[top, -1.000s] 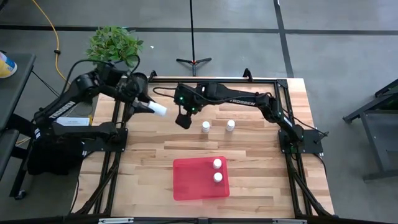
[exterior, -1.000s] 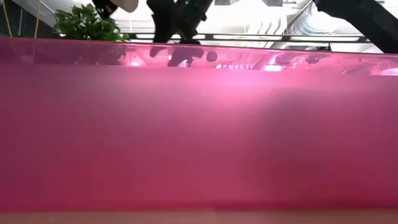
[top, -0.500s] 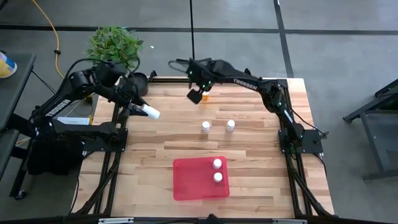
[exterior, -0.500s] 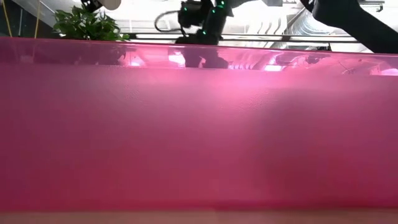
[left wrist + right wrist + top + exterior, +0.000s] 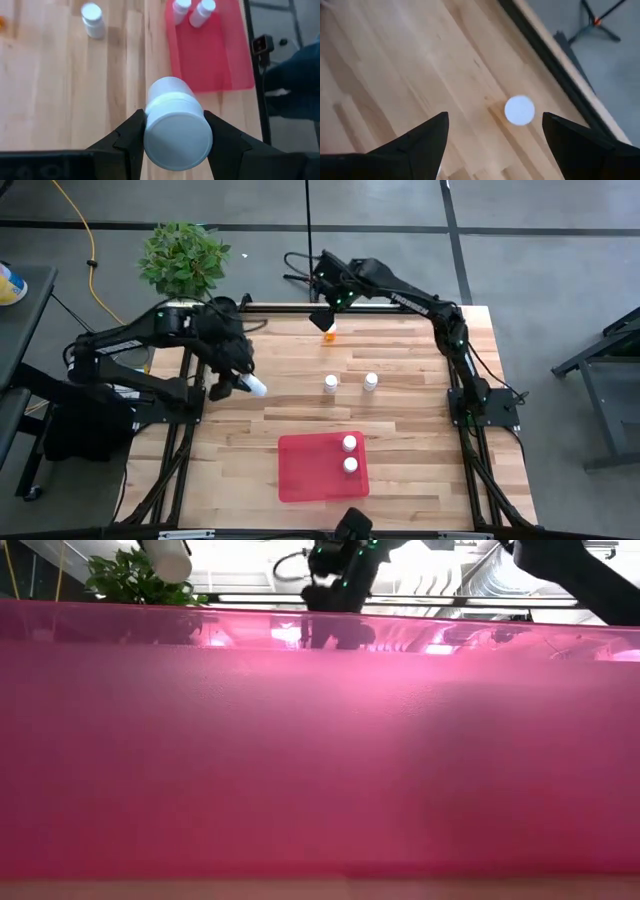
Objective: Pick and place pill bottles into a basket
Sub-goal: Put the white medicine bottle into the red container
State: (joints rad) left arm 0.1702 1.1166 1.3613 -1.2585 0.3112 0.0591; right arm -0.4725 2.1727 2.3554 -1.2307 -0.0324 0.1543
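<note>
Left claw (image 5: 175, 135) is clamped on a white bottle (image 5: 176, 131), one dark finger pressed against each side of it, the cap end facing the wrist camera. From above, this claw (image 5: 240, 383) hangs over the left part of the surface (image 5: 410, 430), with the bottle (image 5: 252, 386) sticking out sideways towards the middle. In the level view only the bottle's end (image 5: 168, 560) shows at the top, above the basket wall (image 5: 320, 760) that fills nearly the whole picture.

Right claw (image 5: 495, 142) has its fingers wide apart and holds nothing. It sits above the orange bottle (image 5: 520, 110), whose white cap shows between the two fingers, nearer one than the other. From above, that claw (image 5: 325, 320) is at the far edge of the surface, just over the orange bottle (image 5: 329, 335), which stands upright near the black frame rail.

Two white bottles stand upright on bare wood near the middle, one (image 5: 331, 384) to the left of the other (image 5: 370, 382), apart from each other. The red basket (image 5: 300, 475) lies nearer the front edge. Two more white bottles stand in its right side, one (image 5: 349, 443) behind the other (image 5: 350, 465), close together. A potted plant (image 5: 183, 255) stands beyond the far left corner.
</note>
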